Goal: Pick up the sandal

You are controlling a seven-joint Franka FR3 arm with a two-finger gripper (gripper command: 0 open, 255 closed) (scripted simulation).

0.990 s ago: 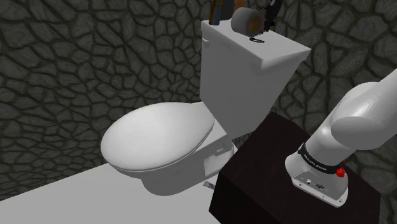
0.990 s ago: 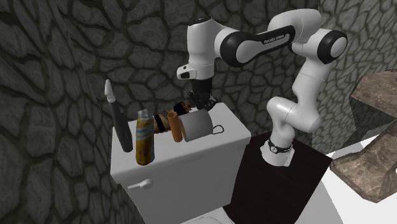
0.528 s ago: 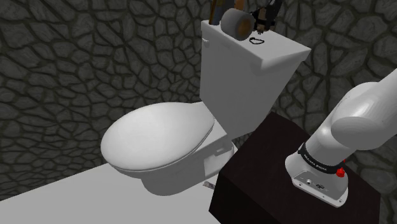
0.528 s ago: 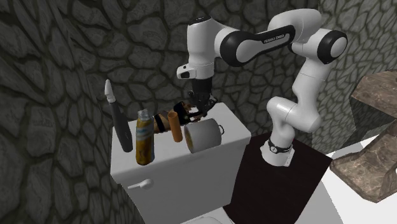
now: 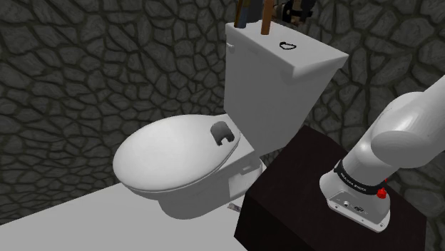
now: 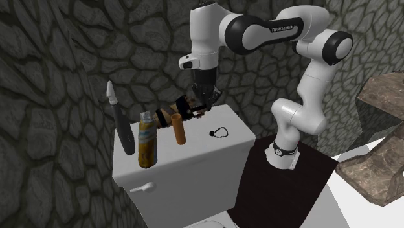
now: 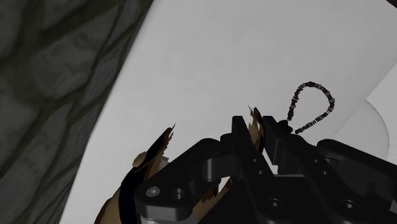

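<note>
The sandal [image 6: 183, 107] is brown with black straps. It hangs just above the white toilet tank lid [image 6: 194, 152], clasped by my black gripper [image 6: 202, 105], which is shut on its edge. In the shoulder view the gripper [image 5: 298, 10] and sandal [image 5: 288, 12] sit at the top edge, over the tank's far side. In the wrist view the fingers [image 7: 242, 137] pinch a brown sliver of the sandal [image 7: 154, 149], and the rest of it lies partly hidden under the hand.
On the tank lid lie a small black bead loop [image 6: 221, 133], an upright brown cylinder [image 6: 177, 128], a patterned bottle [image 6: 147, 139] and a dark white-tipped tool [image 6: 120, 123]. A grey mug-like cylinder [image 5: 222, 132] rests on the toilet seat lid [image 5: 167, 160]. Stone walls stand close behind.
The gripper has risen with the sandal in its grip. The grey cylinder rolled across the tank lid, fell off and now lies on the toilet seat lid.
</note>
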